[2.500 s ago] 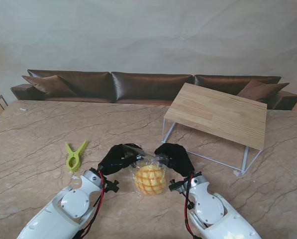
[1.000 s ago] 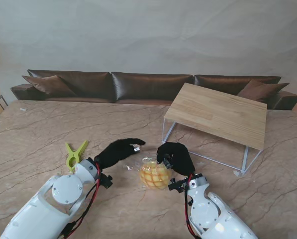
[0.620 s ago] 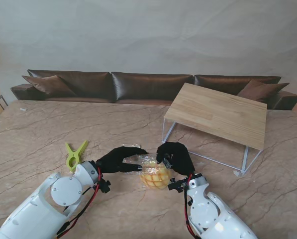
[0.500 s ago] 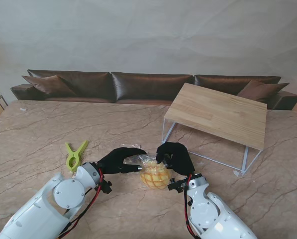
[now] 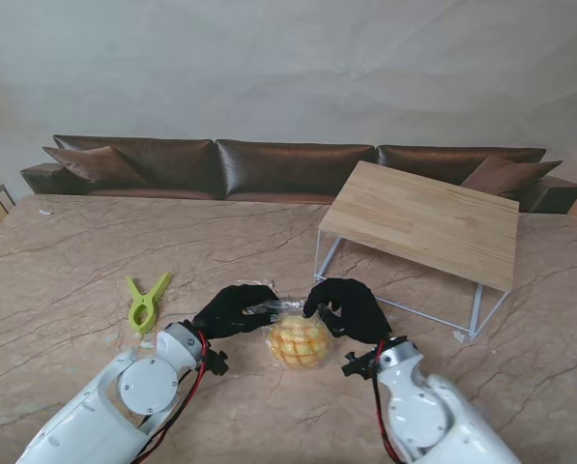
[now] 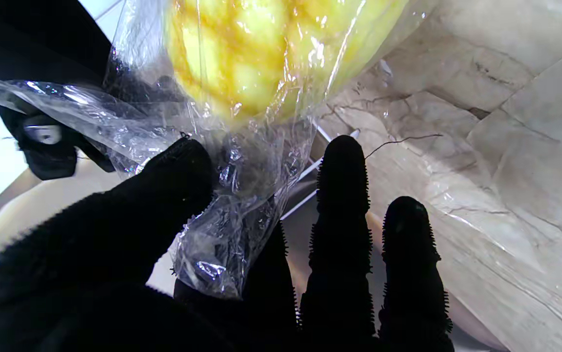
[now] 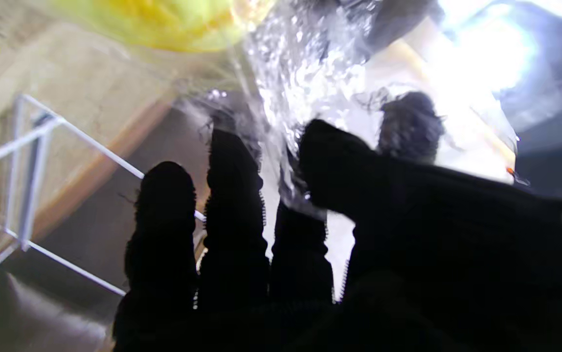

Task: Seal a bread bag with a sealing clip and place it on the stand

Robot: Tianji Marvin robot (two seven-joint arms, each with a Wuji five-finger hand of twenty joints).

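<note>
Just below the stand view's centre, the bread bag (image 5: 297, 340) rests on the counter (image 5: 66, 261), its neck pinched from each side by the left hand (image 5: 234, 308) and right hand (image 5: 347, 305), seemingly gathering plastic for the green sealing clip (image 5: 145, 301) lying untouched at left, with the wooden stand (image 5: 425, 221) waiting upper right.

Brown leather sofa (image 5: 288, 166) lines a plain pale wall (image 5: 288, 68).
</note>
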